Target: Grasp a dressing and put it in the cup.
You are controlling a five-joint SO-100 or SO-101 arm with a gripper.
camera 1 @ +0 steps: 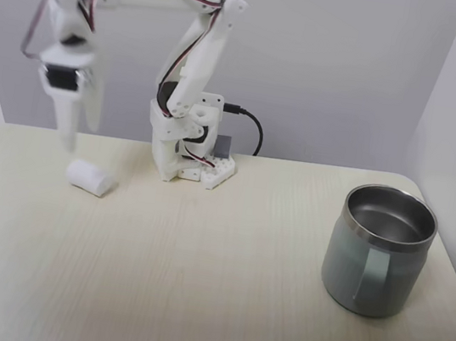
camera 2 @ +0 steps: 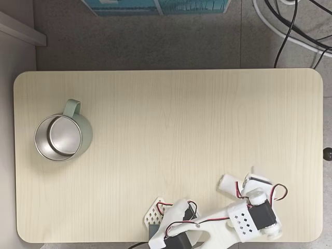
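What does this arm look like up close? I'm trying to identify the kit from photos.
The arm is white printed plastic with black servo motors at the joints and thin red, black and white wires looped along its links. Its gripper has long flat white fingers. A black cable plugs into the base, and one link carries a pattern of small dark diamond dots.

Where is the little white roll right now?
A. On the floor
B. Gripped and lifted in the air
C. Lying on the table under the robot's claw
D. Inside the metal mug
C: in a fixed view the dressing lies on the table just below the gripper, while the cup stands far off, holding nothing.
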